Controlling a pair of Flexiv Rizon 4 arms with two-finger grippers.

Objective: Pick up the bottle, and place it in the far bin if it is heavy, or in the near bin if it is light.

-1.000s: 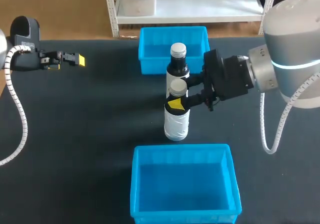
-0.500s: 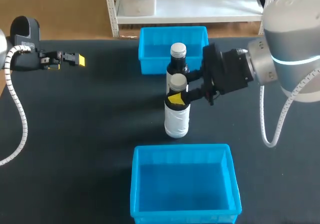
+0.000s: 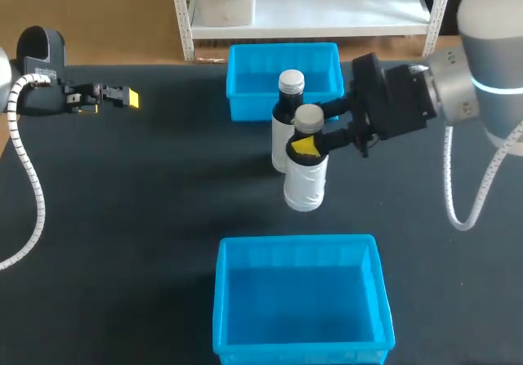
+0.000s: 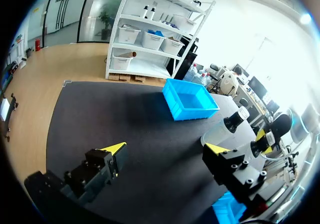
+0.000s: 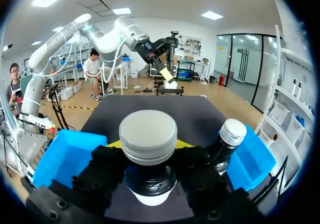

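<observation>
Hovering over the far left part of the table [image 3: 147, 210]: left end effector [image 3: 127, 98]. It points toward the middle with its fingers spread wide. In the left wrist view only dark table surface shows in the gap between them. It is well apart from both bottles and both bins.

Far bin [image 3: 245, 108]: blue, open-topped, at the table's far edge, about the middle.

Standing bottle [image 3: 280, 136]: upright on the table just in front of the far bin. It has a pale cap, a dark neck and a white body.

Held bottle [image 3: 305, 187]: same build, with a pale cap, a dark neck and a white body. It is upright, just beside the standing bottle on its right and nearer side, between the two bins. The two bottles overlap in the head view, and whether they touch cannot be told. Whether its base is clear of the table cannot be told either.

Near bin [image 3: 294, 353]: blue, open-topped, at the table's near edge. It sits in front of the held bottle and apart from it.

Right end effector [image 3: 308, 145]: level, with its fingers clamped on the held bottle's dark neck just under the cap, one from each side. In the right wrist view the cap stands up between the black fingers, and the standing bottle is beside it on the far bin's side.

Right arm [image 3: 482, 95]: grey-white, coming in from the right edge.
</observation>
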